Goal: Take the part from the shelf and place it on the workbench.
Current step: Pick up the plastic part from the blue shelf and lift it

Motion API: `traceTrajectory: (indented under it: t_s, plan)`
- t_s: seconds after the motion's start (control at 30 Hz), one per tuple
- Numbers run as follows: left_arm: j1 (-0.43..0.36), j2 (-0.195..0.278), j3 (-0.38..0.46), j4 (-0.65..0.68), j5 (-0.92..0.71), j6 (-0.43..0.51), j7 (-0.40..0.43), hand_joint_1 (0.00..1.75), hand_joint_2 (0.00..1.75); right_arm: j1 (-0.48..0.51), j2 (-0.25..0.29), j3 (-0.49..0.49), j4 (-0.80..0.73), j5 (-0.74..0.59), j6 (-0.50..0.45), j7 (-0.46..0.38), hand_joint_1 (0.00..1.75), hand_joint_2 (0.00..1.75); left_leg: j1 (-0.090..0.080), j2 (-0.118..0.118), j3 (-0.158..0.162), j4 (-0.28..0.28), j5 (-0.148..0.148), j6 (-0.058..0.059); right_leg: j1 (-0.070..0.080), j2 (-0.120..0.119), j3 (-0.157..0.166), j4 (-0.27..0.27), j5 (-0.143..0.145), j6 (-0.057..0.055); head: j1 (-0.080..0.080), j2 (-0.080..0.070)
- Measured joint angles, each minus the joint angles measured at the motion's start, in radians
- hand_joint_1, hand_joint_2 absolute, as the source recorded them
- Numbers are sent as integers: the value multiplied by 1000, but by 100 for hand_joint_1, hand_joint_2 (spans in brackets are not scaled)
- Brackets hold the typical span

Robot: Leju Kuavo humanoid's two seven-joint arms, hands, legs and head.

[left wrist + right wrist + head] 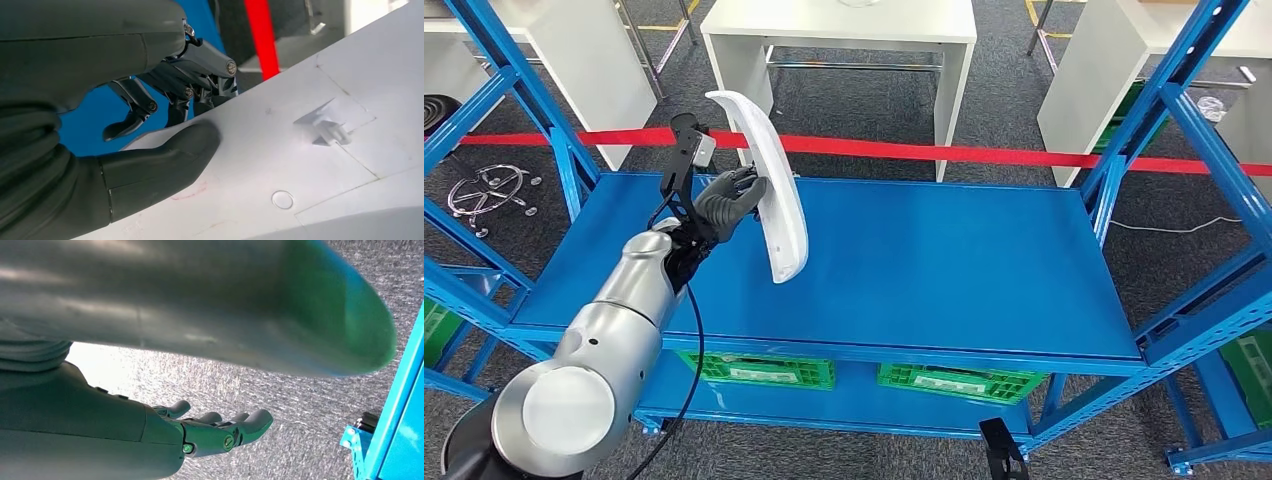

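Left robot hand (727, 203) gripping long curved white part (774, 190) above blue shelf (944, 260), right robot hand (220, 432) open, empty

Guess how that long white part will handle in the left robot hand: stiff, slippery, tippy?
Probably stiff: the white part holds its curve with its lower end off the blue shelf. Likely light, since the left robot hand alone carries it. Its smooth surface looks slippery, and gripped mid-length it might swing.

A workshop: blue steel shelving (904, 260), green crates (759, 368), white workbenches (844, 30), red barrier tape (924, 150).
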State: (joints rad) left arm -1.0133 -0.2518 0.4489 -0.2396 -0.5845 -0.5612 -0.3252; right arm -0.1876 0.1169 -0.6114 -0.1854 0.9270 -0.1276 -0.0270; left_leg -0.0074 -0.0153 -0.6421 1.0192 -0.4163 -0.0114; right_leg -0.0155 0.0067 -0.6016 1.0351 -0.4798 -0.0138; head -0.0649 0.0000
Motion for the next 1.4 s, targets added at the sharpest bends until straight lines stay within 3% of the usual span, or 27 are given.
traceTrajectory:
  t_s: [0.43,0.6,0.83,0.9,0.93,1.0,1.03,1.07,1.1,1.17,1.23,1.33,1.4]
  plan:
    - [44,-22,138,-8,252,-215,-61,175,175,4,-2,-11,0,-2,-3,-7,0,0,0,0,0,0,-1,1,0,0,0,0,0,0,0,0]
    - [67,-29,175,-17,329,-245,-89,175,175,10,-3,-22,0,-7,-5,-16,0,0,0,0,0,1,-1,1,0,0,0,-1,0,0,0,0]
    - [96,-30,181,-37,365,-249,-118,175,175,14,-3,-30,0,-3,-2,-16,0,0,-3,2,1,2,-4,18,-5,1,6,-9,2,16,0,0]
    - [98,-31,181,-44,373,-252,-125,175,175,13,-4,-30,0,0,-1,-16,0,0,5,5,9,-14,8,26,-2,0,1,11,-18,21,1,0]
    - [99,-32,181,-47,376,-254,-128,175,175,13,-4,-30,0,1,-1,-16,0,0,9,8,12,-22,12,29,-1,0,-13,47,-45,23,1,0]
    - [104,-32,180,-50,384,-256,-130,175,175,13,-5,-30,0,2,0,-15,0,0,10,10,10,-23,15,32,-3,-1,-63,169,-115,28,1,0]
    - [108,-33,180,-50,390,-257,-130,175,175,13,-5,-30,0,2,0,-14,0,0,10,11,7,-21,15,32,-4,-2,-87,226,-137,31,2,0]
    - [112,-33,180,-51,396,-257,-129,175,175,14,-6,-30,0,3,0,-14,0,0,11,12,4,-18,15,31,-6,-2,-98,256,-142,33,2,0]
    - [116,-33,180,-52,402,-258,-128,175,175,14,-7,-30,0,3,-1,-14,0,0,12,12,-1,-14,16,30,-8,-2,-91,249,-128,36,2,0]
    - [119,-33,179,-56,415,-258,-126,175,175,12,-9,-30,0,5,-1,-14,0,0,16,12,-11,-1,16,23,-14,-4,-26,130,-74,41,2,0]
    - [119,-33,177,-62,431,-259,-124,175,175,10,-8,-30,0,6,-1,-14,0,0,16,10,-21,11,18,9,-14,-2,26,36,-39,38,2,0]
    - [119,-33,173,-68,449,-259,-121,175,175,9,-7,-30,0,8,-1,-13,0,0,13,6,-29,15,29,-14,-11,4,20,26,-29,14,2,0]
    - [120,-31,173,-72,453,-259,-121,175,175,8,-7,-30,0,9,0,-13,0,0,16,7,-41,29,11,-27,-12,2,11,22,-17,-6,1,0]
